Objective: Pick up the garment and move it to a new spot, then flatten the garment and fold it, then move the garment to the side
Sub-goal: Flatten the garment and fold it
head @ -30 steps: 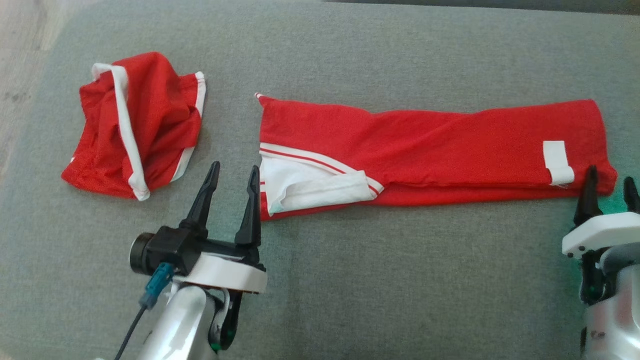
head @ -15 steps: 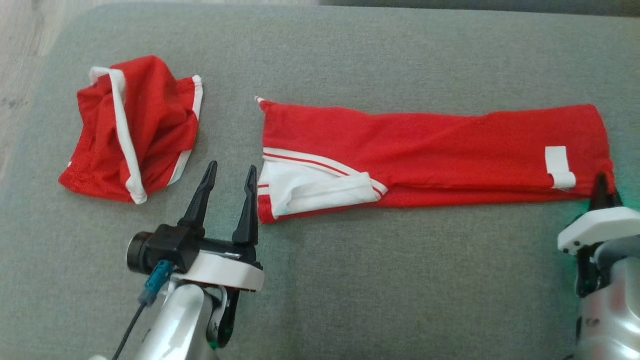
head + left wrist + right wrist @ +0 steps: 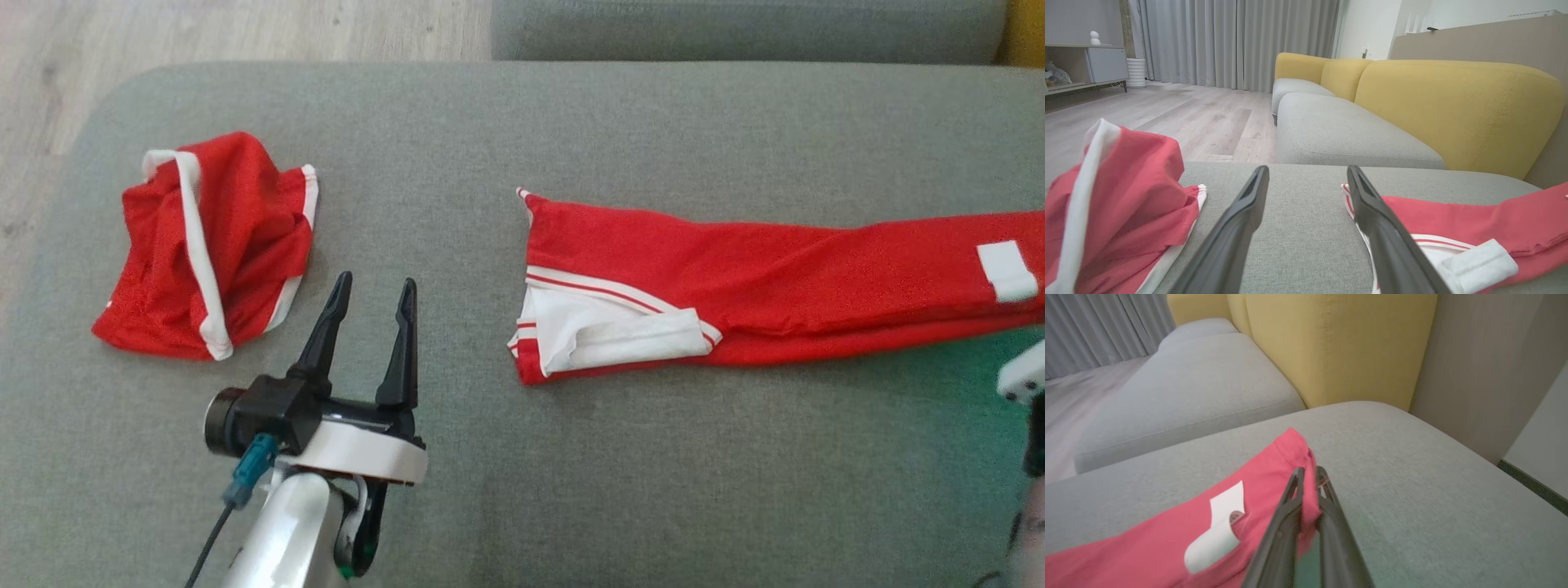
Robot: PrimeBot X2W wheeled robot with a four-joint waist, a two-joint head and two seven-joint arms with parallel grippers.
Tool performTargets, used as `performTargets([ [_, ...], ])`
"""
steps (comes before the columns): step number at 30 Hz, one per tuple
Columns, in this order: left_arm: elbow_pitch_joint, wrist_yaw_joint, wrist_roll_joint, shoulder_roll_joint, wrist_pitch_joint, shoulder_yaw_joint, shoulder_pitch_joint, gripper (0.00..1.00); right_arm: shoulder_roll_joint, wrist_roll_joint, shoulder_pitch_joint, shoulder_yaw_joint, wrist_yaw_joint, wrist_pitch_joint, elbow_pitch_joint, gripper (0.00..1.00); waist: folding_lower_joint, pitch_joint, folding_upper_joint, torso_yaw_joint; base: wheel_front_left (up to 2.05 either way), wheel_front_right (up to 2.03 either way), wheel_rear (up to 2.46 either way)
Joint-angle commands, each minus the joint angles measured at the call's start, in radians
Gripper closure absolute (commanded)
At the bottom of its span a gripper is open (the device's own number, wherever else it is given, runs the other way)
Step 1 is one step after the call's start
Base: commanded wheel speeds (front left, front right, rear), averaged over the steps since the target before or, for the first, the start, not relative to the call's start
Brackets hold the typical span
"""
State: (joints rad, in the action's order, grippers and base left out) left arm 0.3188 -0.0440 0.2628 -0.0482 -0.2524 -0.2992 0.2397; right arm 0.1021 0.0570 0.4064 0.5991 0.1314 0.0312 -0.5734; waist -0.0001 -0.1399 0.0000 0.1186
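I read the grey cushion as the largest surface. It is coarse woven upholstery with rounded corners, and it carries both textile items. Past its far edge the left wrist view shows a sofa with yellow backrests and grey seats, standing on a pale wood-plank floor.

The garment lies on the right half of the cushion, folded into a long, narrow band of smooth red fabric. Its long axis runs left to right, nearly parallel to the cushion's near edge. The left end is the wider one, and the right end runs out of the head view.

A crumpled bundle sits on the left part of the cushion, well apart from the garment. It is a heap of red fabric edged with white bands.

The left gripper is over bare cushion between the bundle and the garment, on the near side. Its fingers are spread wide, point toward the far side and hold nothing.

The right gripper has its fingers drawn narrow, pinching red fabric at the garment's right end.

A white panel with thin red stripes and a loose folded flap covers the near corner of the garment's left end. A small white patch, rectangular and curled at its near edge, sits close to the right end.
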Motion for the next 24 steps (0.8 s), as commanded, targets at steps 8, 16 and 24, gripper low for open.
performTargets([
  [8, -0.028, -0.003, -0.011, -0.002, -0.009, 0.041, 0.002, 0.0, -0.039, -0.115, 0.028, -0.222, -0.001, -0.04, 0.151, 1.0, 0.0001, 0.055, 0.0, 0.031, 0.0, 0.0, 0.0],
  [16, -0.024, 0.005, -0.002, -0.002, -0.009, 0.039, -0.01, 0.0, -0.051, -0.31, -0.004, -0.514, -0.001, -0.065, 0.197, 1.0, 0.0001, 0.073, 0.0, 0.091, 0.0, 0.0, 0.0],
  [24, -0.026, 0.004, 0.003, -0.002, -0.009, 0.022, 0.003, 0.0, -0.052, -0.42, 0.003, -0.776, -0.001, -0.024, 0.134, 1.0, 0.0001, 0.053, 0.0, 0.159, 0.0, 0.0, 0.0],
])
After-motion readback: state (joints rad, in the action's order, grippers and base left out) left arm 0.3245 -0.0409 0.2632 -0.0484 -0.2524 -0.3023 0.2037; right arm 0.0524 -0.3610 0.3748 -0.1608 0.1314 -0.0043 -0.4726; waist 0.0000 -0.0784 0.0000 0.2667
